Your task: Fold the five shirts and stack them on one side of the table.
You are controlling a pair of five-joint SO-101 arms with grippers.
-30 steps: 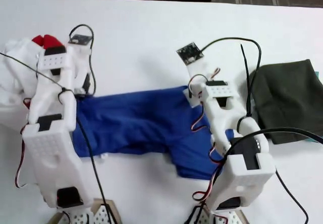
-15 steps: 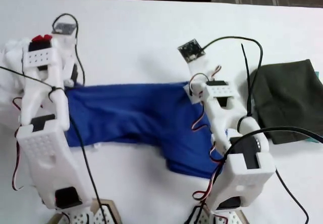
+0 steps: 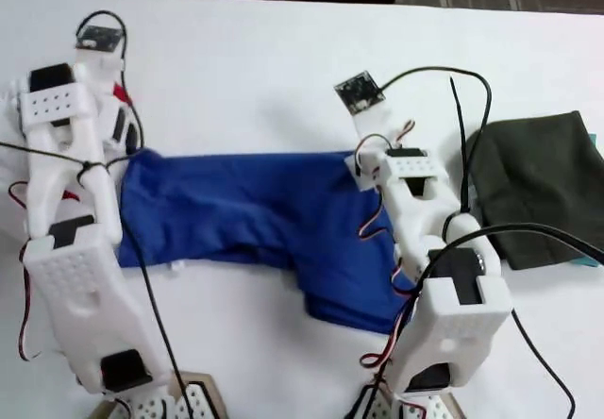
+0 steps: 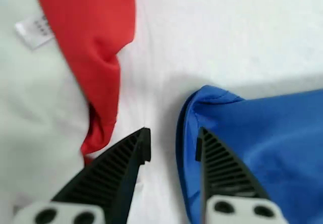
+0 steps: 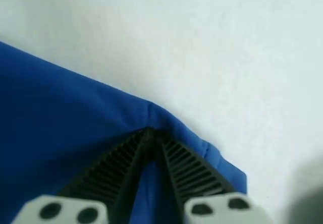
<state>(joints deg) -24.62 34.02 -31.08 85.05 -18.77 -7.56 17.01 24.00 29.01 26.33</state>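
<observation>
We see the right gripper [image 5: 151, 133] clenched on a corner of the blue shirt [image 3: 255, 216]. The left gripper [image 4: 173, 137] is released, jaws apart astride the shirt's opposite end. The shirt lies across the middle of the table [image 3: 283, 60]. A folded dark shirt [image 3: 538, 183] sits at the right edge and a red cloth [image 4: 96, 47] at the left edge.

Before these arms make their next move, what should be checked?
1. Right arm's fingers shut on the blue fabric shirt's edge: ok.
2. Left arm's fingers holding the blue corner: not ok; they are open, with the corner loose at their tips.
3. Red cloth clear of the left fingers: cannot tell; it lies right beside one.
4. Blue shirt flat: not ok; wrinkled.
5. Dark green folded shirt out of the way: ok, on the white table beside the right arm.
</observation>
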